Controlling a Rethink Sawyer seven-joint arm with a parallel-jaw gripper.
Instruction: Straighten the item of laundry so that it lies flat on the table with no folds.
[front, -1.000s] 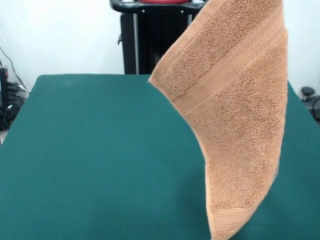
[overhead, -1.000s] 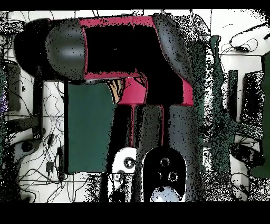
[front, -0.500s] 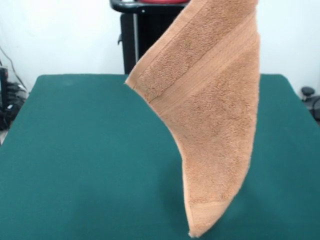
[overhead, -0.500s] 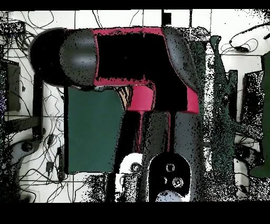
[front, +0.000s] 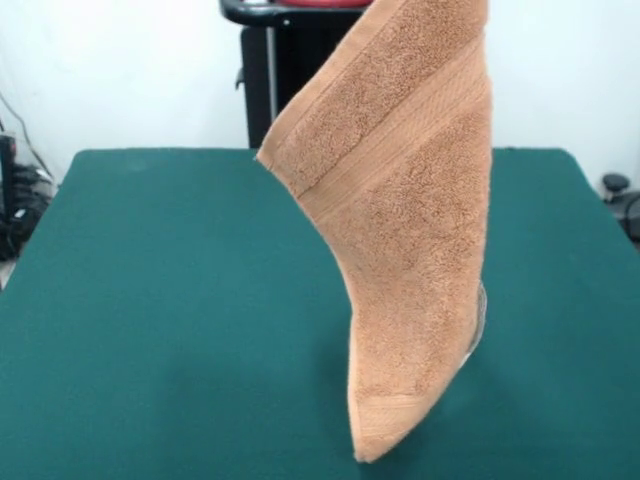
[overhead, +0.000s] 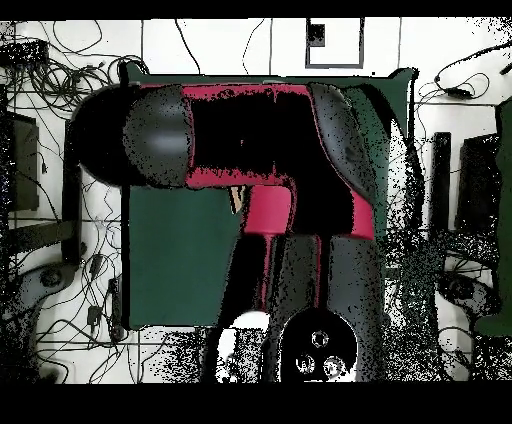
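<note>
Cables (front: 20, 190) beside a white wall (front: 120, 70)

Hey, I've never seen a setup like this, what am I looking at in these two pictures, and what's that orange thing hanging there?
It is a robot arm working at a table. One picture looks across the green table toward the robot; the other looks straight down from above, where the big red and black arm covers most of the tabletop. The orange thing is a terry towel, hanging from above the front picture's top edge, with a woven band running slantwise across it. Its lowest corner dangles near the table; whether it touches, I cannot tell. The gripper holding it is outside the front picture and hidden under the arm from above.
</note>
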